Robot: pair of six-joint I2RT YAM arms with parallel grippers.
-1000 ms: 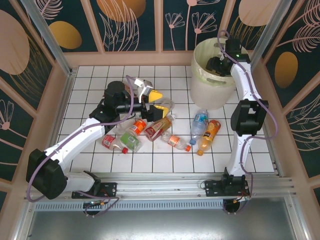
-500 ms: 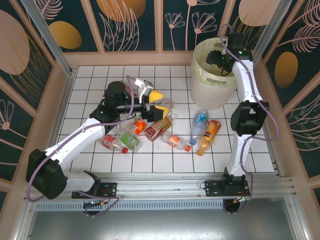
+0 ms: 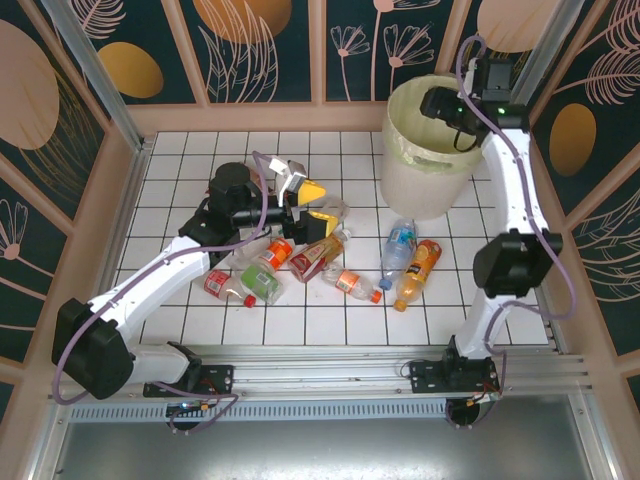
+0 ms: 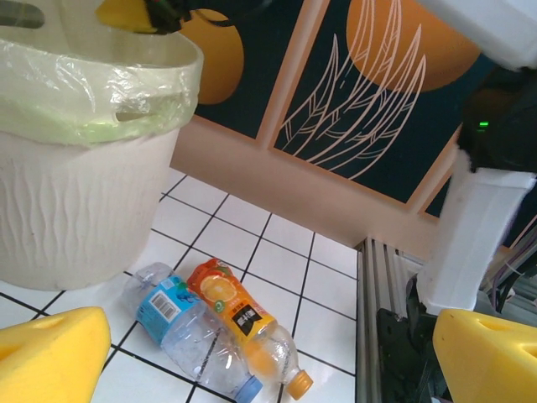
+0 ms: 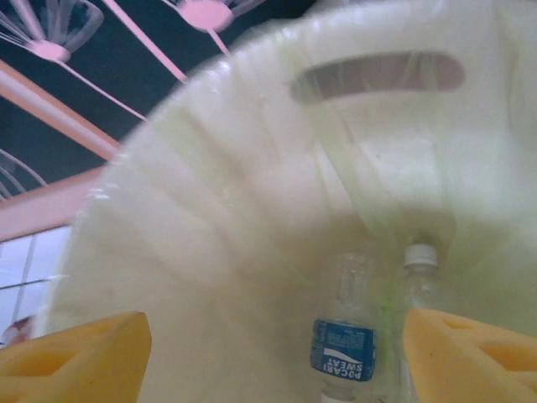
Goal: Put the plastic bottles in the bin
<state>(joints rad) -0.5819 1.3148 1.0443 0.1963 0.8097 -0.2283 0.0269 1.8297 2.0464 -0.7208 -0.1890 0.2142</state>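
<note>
Inside bin [image 3: 415, 185], pale cream w/ clear liner [image 4: 84, 92], we see Pocari bottle [image 5: 346, 336] & white-cap bottle [image 5: 419, 281] side by side, long axes parallel. Just in front of bin, blue-label bottle [image 3: 399, 243] & orange bottle [image 3: 420, 268] lie flat together, caps pointing away from bin. Over bin mouth, right gripper [image 5: 268, 357], fingers apart, empty; left gripper [image 3: 318, 202] well left of bin, fingers wide, empty. White-tiled table [image 3: 330, 160], dark floral wall panels [image 3: 260, 50].
</note>
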